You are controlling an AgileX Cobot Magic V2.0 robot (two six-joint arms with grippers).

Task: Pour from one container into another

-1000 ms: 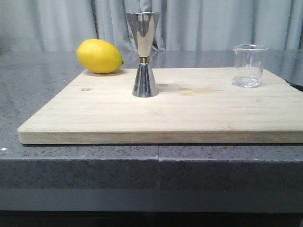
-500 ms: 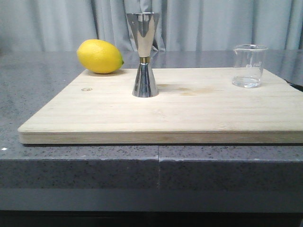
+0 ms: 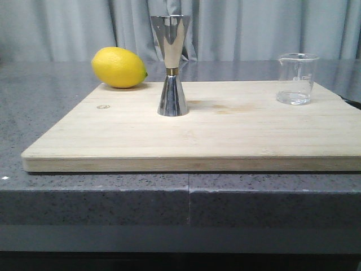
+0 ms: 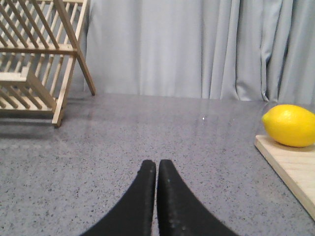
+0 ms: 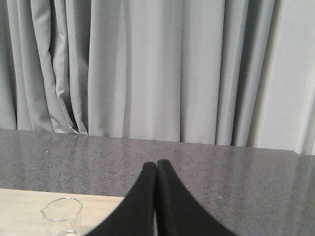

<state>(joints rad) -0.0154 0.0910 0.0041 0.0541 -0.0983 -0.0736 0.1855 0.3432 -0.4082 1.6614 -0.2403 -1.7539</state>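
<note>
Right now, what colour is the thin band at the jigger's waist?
Gold, between the two shiny steel cones of the jigger. It shows best in the front view.

We see a pale wooden board (image 3: pixel 192 132) lying flat on a dark speckled desk (image 3: pixel 34 107), with grey curtains (image 3: pixel 248 28) hanging behind. On the board a shiny steel jigger (image 3: pixel 172 65) stands upright near the middle, its two cones joined by a thin gold band. Well to its right, near the board's far right corner, we see a small clear glass beaker (image 3: pixel 296 78), upright, with a little clear liquid at the bottom. A yellow lemon (image 3: pixel 118 67) rests at the board's far left corner.
</note>
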